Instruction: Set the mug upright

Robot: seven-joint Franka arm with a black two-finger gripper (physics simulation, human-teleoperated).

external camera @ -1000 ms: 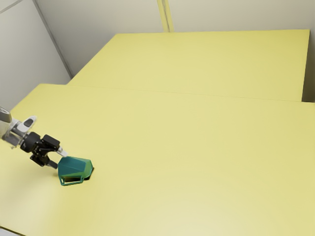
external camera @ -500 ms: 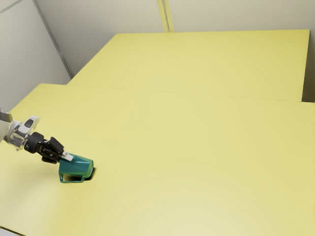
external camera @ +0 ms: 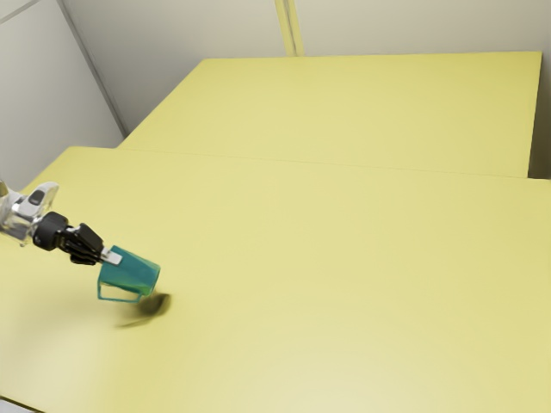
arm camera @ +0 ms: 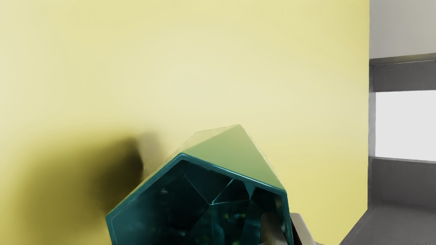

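Holds the mug [external camera: 135, 271] lifted, tilted and clear of the tabletop [external camera: 301, 284], clamped in the tool [arm camera: 284, 219]. To complete: rotate upright, lower onto base, release.

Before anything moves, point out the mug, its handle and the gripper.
Mug [external camera: 132, 273]: exterior view, middle of its outer side wall.
Handle [external camera: 119, 300]: exterior view, the long outer bar of its loop.
Gripper [arm camera: 286, 219]: wrist view, midway between the fingertips, at the mug wall they pinch.
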